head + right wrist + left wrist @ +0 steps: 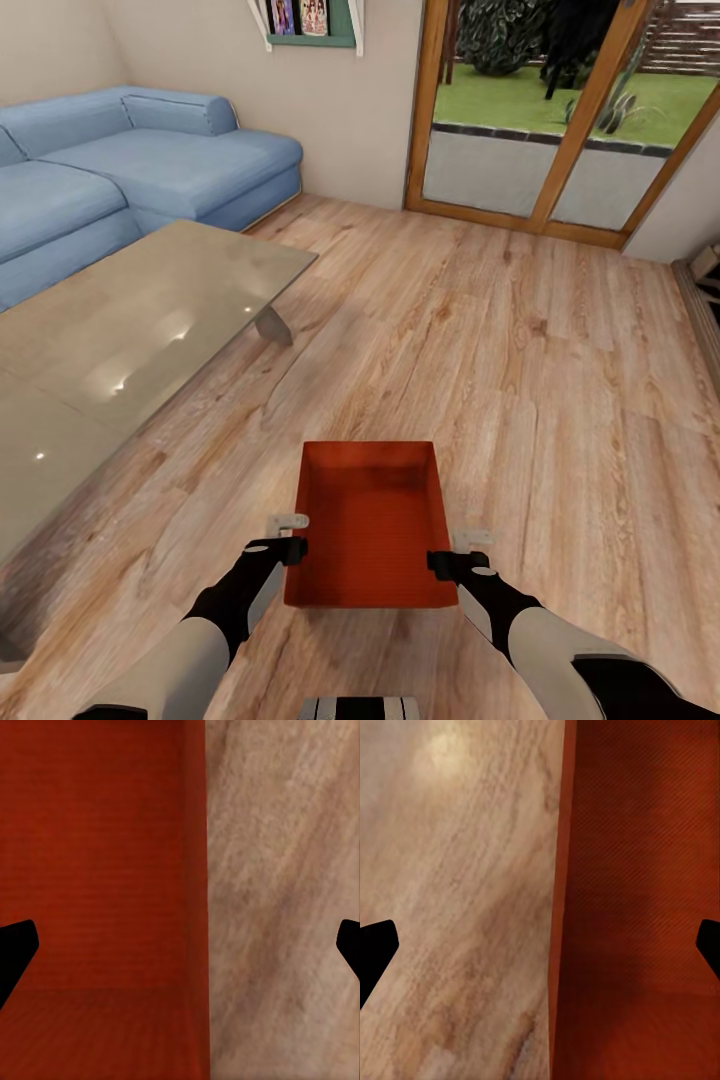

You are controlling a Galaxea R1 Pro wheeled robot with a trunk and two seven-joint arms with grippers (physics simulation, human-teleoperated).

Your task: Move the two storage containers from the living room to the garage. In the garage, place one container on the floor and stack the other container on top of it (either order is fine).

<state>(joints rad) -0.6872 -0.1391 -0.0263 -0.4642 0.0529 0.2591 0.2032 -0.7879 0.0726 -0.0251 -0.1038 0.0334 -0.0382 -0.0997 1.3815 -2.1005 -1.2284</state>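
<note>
**Both grippers straddle the box walls**

The orange-red open box with straight walls (370,525) sits on the light wood-plank floor (520,350) of the living room, in front of the robot and near the glass-topped low table (130,330). The left gripper (290,535) has its jaws wide open over the box's left wall. The right gripper (462,552) is wide open over the right wall. Neither holds anything yet. If one side squeezes first, or grabs too little wall, the box could tip or slip out when lifted.
</note>
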